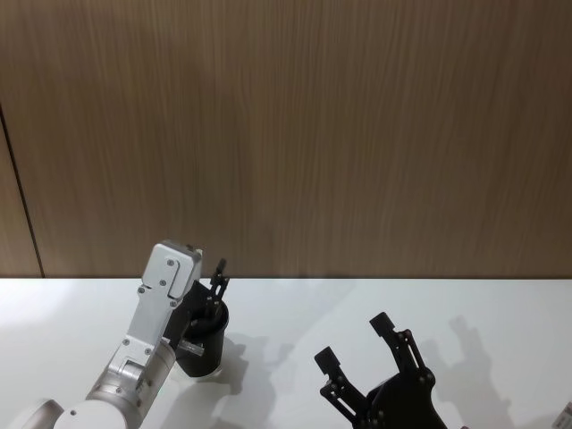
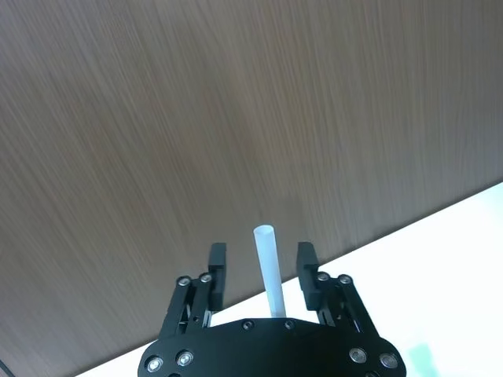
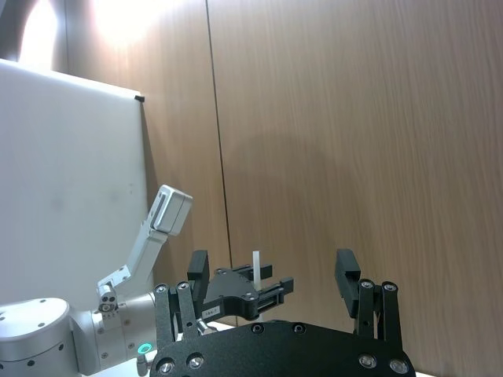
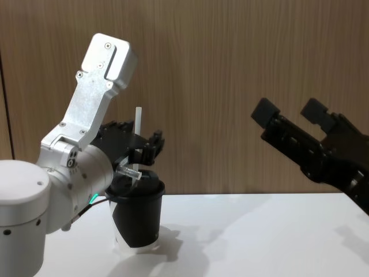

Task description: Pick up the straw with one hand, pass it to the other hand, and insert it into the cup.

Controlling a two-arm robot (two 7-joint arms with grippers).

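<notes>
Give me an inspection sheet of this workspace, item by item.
Surface: white table, mostly bare where visible.
Job's things: black cup upright at the table's left; white straw stands upright over its lid.
Clutter: small printed object at the table's right edge, partly out of view.
Grippers: left tool open, fingers either side of the straw above the cup; right tool open, raised, holding nothing.
Cables: dark cable under the left wrist.
Surroundings: wood-panel wall.
</notes>
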